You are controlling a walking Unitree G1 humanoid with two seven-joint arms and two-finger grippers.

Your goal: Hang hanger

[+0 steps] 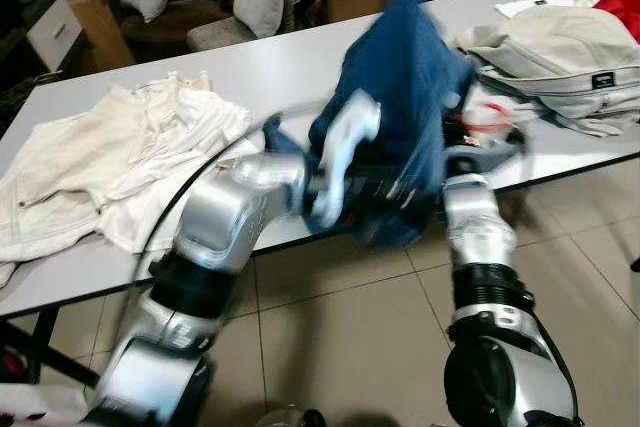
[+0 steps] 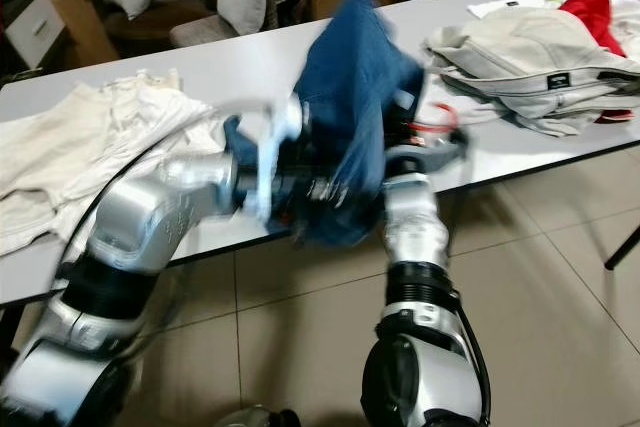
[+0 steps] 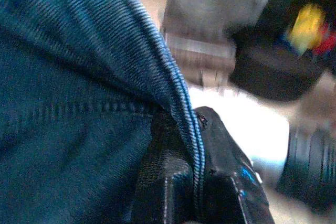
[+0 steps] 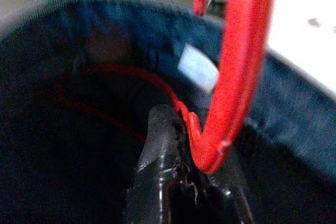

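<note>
While both arms are raised at the near edge of the long white table (image 1: 250, 57), a blue denim garment (image 1: 400, 77) hangs bunched between them, lifted above the tabletop.

Right gripper (image 4: 181, 145): fingers clamped on the red plastic clothes hanger (image 4: 231, 77), at the base of its curved hook. The hook rises away from the fingertips; the hanger's bar appears to run down inside the denim opening. From the head views a bit of red loop (image 1: 487, 115) shows just beside the garment's right side.

Left gripper (image 3: 197, 182): fingers pinched together on a stitched seam edge of the denim. This arm is blurred in the head views.

Key relation: the hanger sits inside the garment, right hand on the hanger, left hand on the cloth just beside it. The hook points up and clear of the fabric, which is probably what any hanging move depends on. No rail or rod can be made out.

Also on the table: crumpled cream cotton garment (image 1: 110, 172) to the left, folded beige jacket (image 1: 570, 57) to the right, close to the right gripper.
</note>
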